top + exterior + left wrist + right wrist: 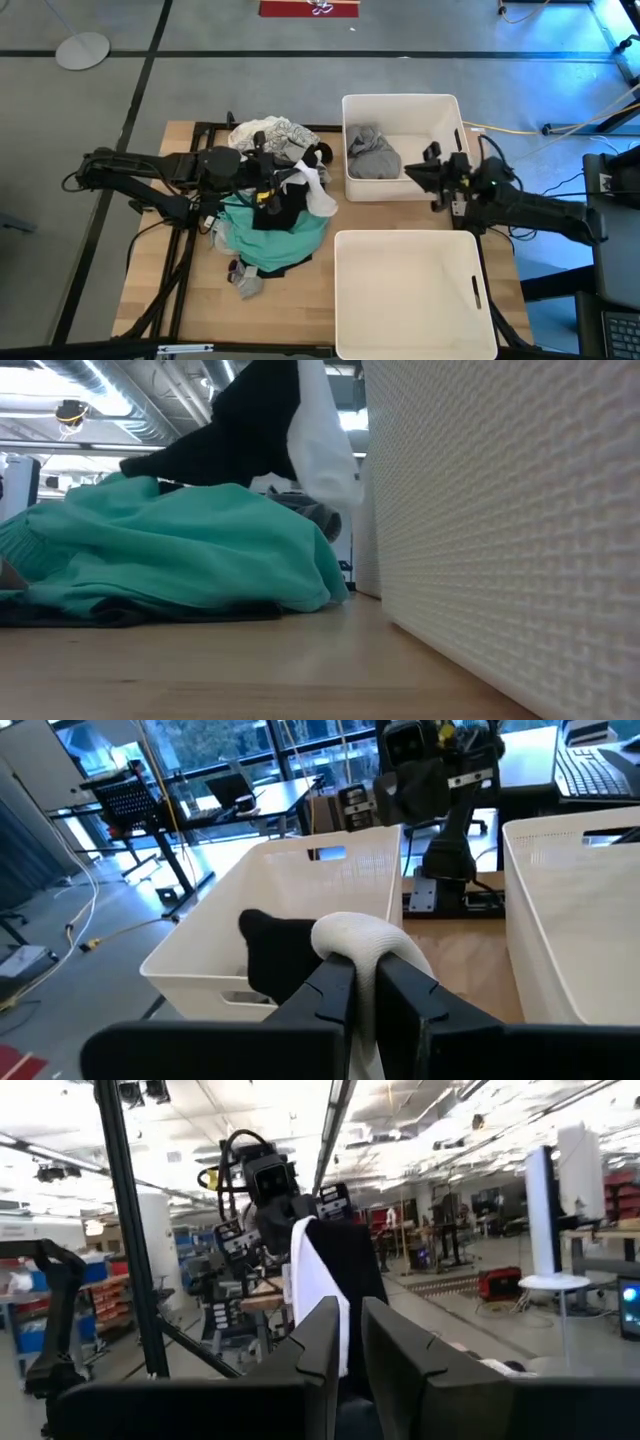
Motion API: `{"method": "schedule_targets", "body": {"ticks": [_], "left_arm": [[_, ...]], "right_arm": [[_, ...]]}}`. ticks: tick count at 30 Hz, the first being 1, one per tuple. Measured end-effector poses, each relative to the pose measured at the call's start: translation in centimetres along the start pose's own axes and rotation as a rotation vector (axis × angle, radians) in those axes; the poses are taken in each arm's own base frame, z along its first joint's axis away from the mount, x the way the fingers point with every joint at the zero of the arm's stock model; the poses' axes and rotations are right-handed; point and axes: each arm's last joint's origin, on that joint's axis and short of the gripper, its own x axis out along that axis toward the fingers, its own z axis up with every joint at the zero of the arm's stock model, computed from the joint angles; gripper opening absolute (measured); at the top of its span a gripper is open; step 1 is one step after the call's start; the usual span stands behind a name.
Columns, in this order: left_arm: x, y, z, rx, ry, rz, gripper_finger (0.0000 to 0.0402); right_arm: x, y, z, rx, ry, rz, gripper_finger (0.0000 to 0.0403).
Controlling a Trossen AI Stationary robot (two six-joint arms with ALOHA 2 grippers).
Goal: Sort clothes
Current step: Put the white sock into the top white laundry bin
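Near bin (412, 295): white plastic, closest to the cameras and the largest thing on the worktop (190, 305); nothing shows inside it; it sits off to the side of the left claw (288, 190) and just beside the right arm.
Far bin (425, 118): white plastic, directly ahead of the left claw; one crumpled grey garment (373, 155) lies in the end nearest that claw, the rest of the floor bare.
Clothes pile: heaped on the worktop under and around the left claw.
Teal garment (272, 233): biggest piece, spread below the left claw, with dark cloth poking out under its edge.
Cream patterned piece (270, 133): bunched at the pile's far edge, beside the left claw.
Lifted pieces: a white piece (362, 942) and a black piece (278, 960) hang together from the left claw, raised clear of the pile.
Left claw: pressed together, pinching the fold of white cloth, with the black one draped alongside.
Right claw (432, 172): slightly open, holding nothing visible, hanging at the far bin's outer wall.
Handling: light, limp and floppy, not fragile; likely to snag neighbours, as this doubled lift suggests.
Where to hold: a bunched fold near the middle of one piece gives the surest pinch.
Risk: a light and a dark piece are riding together, so they may need separating before binning.
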Motion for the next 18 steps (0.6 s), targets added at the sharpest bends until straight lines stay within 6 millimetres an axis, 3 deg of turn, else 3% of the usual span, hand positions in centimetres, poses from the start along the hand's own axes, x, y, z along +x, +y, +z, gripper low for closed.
{"method": "schedule_targets", "body": {"ticks": [8,13,18], "left_arm": [[0.3,0.7,-0.2,-0.035,0.016,0.031,0.0021],[0.4,0.9,-0.2,-0.032,0.016,0.036,0.0021],[0.4,0.9,-0.2,-0.031,0.016,0.035,0.0021]], "right_arm": [[7.8,-1.6,1.0,-0.011,0.19,0.123,0.0071],[12.3,-2.8,0.3,0.01,0.329,0.236,0.0137],[15.4,-3.3,-1.1,-0.016,0.472,0.191,0.0203]]}}
